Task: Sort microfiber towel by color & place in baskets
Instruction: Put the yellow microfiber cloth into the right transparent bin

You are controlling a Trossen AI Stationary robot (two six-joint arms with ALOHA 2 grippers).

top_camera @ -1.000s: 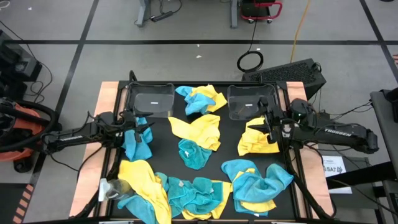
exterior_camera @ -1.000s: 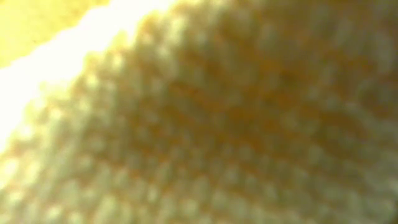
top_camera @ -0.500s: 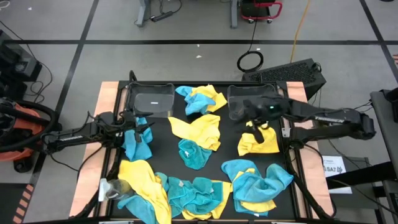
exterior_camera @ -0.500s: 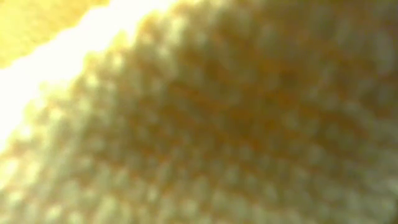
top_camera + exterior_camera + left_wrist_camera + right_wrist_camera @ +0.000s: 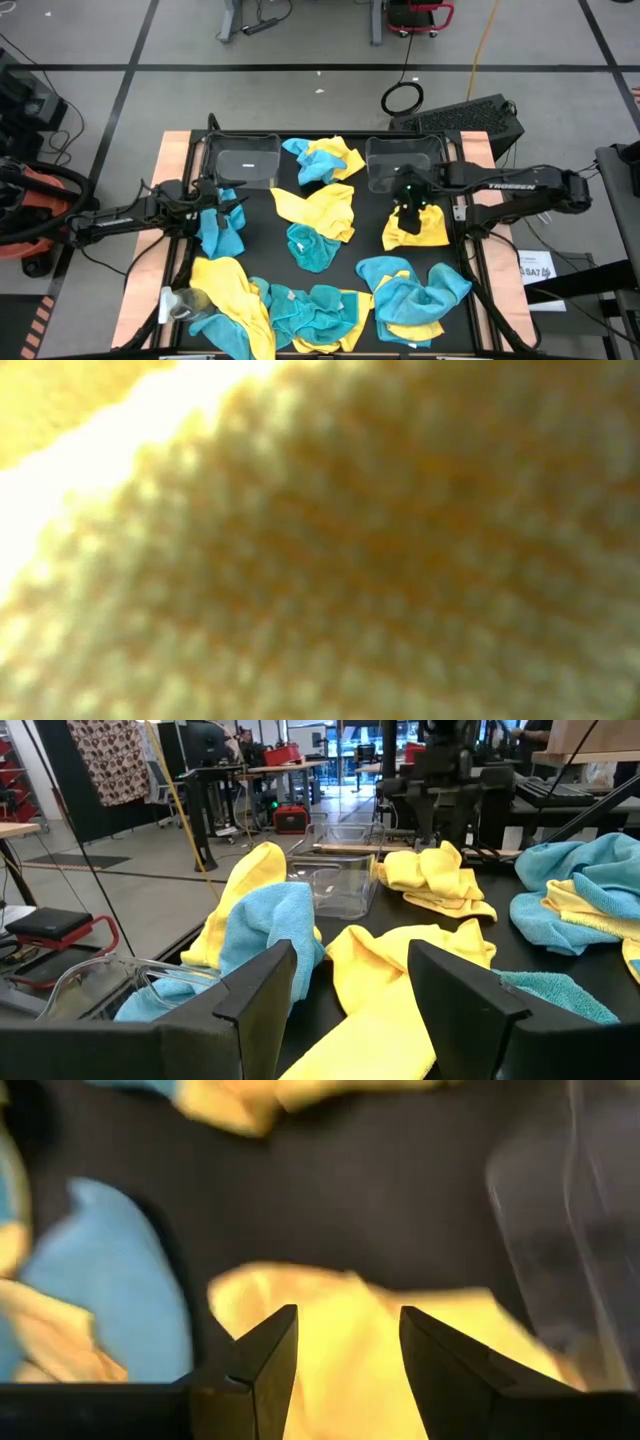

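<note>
Two clear baskets are sitting empty; both grippers' fingers are standing apart, holding nothing, above scattered towels.

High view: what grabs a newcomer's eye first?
The scatter of bright yellow and teal microfiber towels over the black table, thickest along the near edge. Two clear baskets sit empty at the far edge. The right gripper, open, hovers over a yellow towel beside the right basket; the low view is blocked by yellow cloth.
</note>
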